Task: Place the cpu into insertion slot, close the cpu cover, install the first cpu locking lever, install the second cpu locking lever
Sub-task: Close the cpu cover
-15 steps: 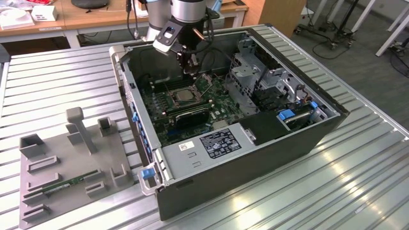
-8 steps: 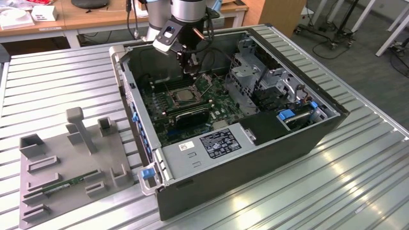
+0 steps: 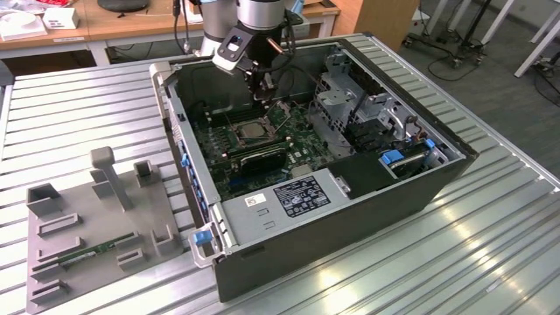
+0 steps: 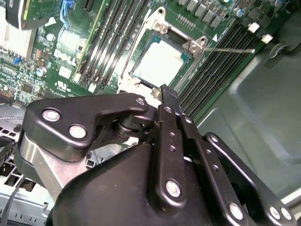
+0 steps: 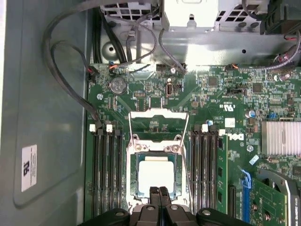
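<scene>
cpu [image 3: 254, 132] is seated in the insertion slot [image 5: 134, 175] just above mid-frame in the exterior view, cpu cover [image 5: 158, 113] lies open, so closing it's the step I reckon, needs the empty pressed-together gripper [image 5: 159, 189] nudging that frame over

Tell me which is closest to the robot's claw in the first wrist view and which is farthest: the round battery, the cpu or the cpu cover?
1. The cpu, sitting in the insertion slot, right at the tips of the gripper.
2. The cpu cover, open, just beyond the slot.
3. The round battery, further on past the cover and off to one side.
</scene>
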Robot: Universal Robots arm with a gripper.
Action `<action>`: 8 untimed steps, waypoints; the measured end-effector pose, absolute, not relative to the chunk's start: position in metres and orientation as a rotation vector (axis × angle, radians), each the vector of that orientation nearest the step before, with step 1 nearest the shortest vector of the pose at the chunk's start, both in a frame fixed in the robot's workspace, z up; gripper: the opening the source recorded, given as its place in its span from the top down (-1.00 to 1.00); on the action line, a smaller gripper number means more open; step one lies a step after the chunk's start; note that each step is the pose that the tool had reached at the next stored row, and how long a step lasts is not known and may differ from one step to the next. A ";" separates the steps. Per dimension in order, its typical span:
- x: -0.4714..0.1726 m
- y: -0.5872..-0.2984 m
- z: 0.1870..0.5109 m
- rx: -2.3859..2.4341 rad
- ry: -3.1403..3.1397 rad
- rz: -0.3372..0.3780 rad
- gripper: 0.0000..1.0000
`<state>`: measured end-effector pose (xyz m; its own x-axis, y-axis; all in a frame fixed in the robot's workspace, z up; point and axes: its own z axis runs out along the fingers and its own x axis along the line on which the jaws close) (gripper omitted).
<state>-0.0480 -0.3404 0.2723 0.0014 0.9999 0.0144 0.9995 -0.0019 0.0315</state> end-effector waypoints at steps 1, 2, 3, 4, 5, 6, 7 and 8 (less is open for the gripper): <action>-0.046 -0.340 0.272 2.214 2.211 0.051 0.79; -0.044 -0.340 0.272 2.214 2.211 0.051 0.79; -0.042 -0.340 0.272 2.214 2.211 0.051 0.79; -0.040 -0.340 0.272 2.214 2.211 0.051 0.79; -0.038 -0.340 0.272 2.214 2.211 0.051 0.79; -0.036 -0.340 0.272 2.214 2.211 0.051 0.79; -0.034 -0.340 0.272 2.214 2.211 0.051 0.79; -0.032 -0.340 0.272 2.214 2.211 0.051 0.79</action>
